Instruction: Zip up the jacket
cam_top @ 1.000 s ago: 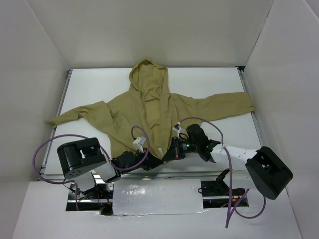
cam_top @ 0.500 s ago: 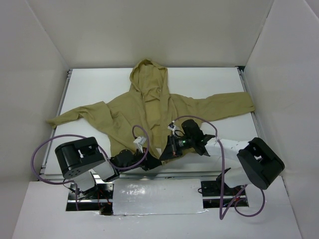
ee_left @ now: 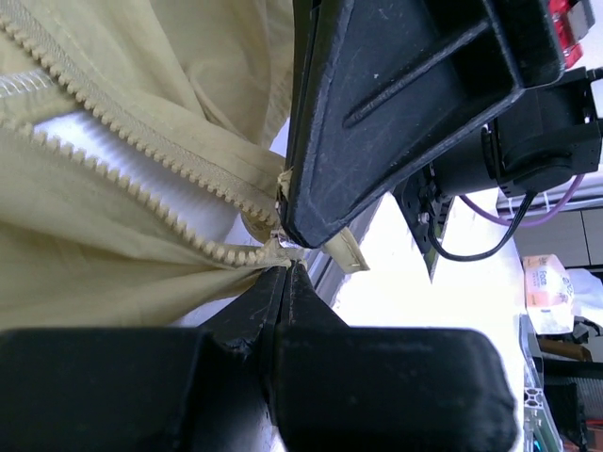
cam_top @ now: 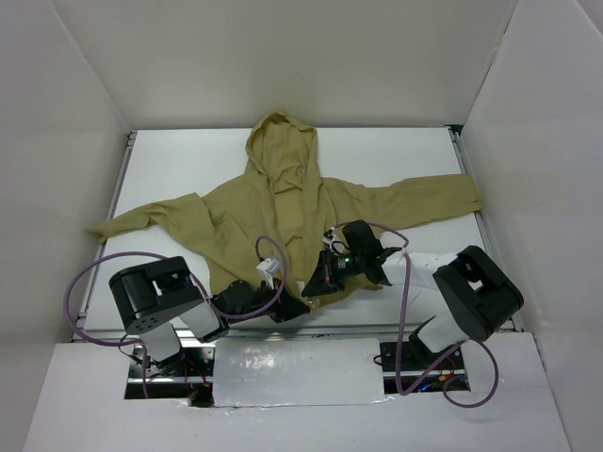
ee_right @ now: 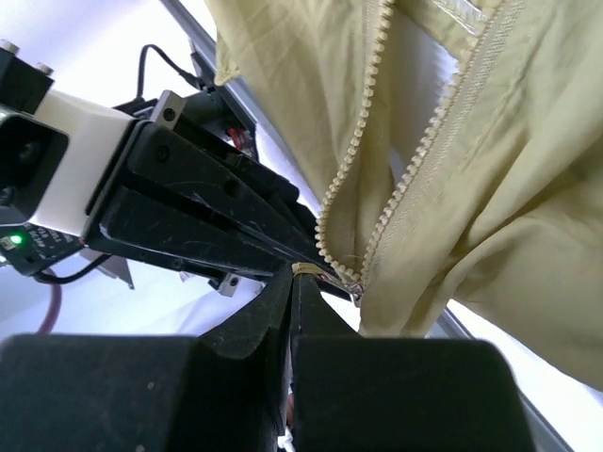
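Note:
The khaki jacket (cam_top: 245, 212) lies spread on the white table (cam_top: 179, 165), hood at the far side and hem toward the arms. Its zipper (ee_left: 141, 141) is open, the two tooth rows meeting in a V at the hem. My left gripper (ee_left: 285, 269) is shut on the cloth at the zipper's bottom end; from above it sits at the hem (cam_top: 290, 308). My right gripper (ee_right: 295, 275) is shut on the tan pull tab (ee_right: 317, 270) beside the slider (ee_right: 353, 285), tip to tip with the left gripper. In the top view the right gripper (cam_top: 316, 284) is just above the left one.
White walls enclose the table on three sides. A metal rail (cam_top: 320, 330) runs along the near edge, right under both grippers. Purple cables (cam_top: 85, 282) loop from each arm. A foil-covered plate (cam_top: 297, 372) lies between the bases.
The right arm's elbow has swung left and toward the jacket while its gripper stayed at the hem. The left arm has hardly moved. Both grippers stayed shut.

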Controlling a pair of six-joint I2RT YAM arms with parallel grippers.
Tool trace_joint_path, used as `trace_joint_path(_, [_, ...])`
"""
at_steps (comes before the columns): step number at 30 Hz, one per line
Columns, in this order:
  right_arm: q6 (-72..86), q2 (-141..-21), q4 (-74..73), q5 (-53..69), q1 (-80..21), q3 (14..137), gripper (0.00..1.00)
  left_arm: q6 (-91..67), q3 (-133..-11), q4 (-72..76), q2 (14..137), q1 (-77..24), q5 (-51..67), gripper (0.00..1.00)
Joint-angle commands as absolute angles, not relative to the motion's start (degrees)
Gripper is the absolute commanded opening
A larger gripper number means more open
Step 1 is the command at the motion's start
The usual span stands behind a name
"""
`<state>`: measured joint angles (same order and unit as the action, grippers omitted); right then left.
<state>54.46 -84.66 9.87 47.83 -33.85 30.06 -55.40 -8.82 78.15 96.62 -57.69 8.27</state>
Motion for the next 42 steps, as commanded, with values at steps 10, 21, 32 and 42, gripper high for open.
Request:
trace_joint_path(10, [64.77,-86.04,24.08,47.55,-31.2,38.14,0.0,-51.86,-9.49,90.34,96.94,-59.06,17.84,0.0])
trace_joint_path(21, [69.55,-86.4,35.2,61.44,-31.38,32.7,0.0,-49.31,-6.94,80.62,85.64,-58.18,15.38,0.0])
trace_joint_path(32, [67.41,-89.56,33.57,54.67,-31.11,32.43,0.0,-47.46,-8.61,58.83,70.95,-59.06,5.38,0.0])
trace_joint_path(42, [70.4,-87.19,41.13,54.49,-30.94,29.36,0.0,-63.34,-8.53,41.12,60.64,-65.39,-18.45,0.51])
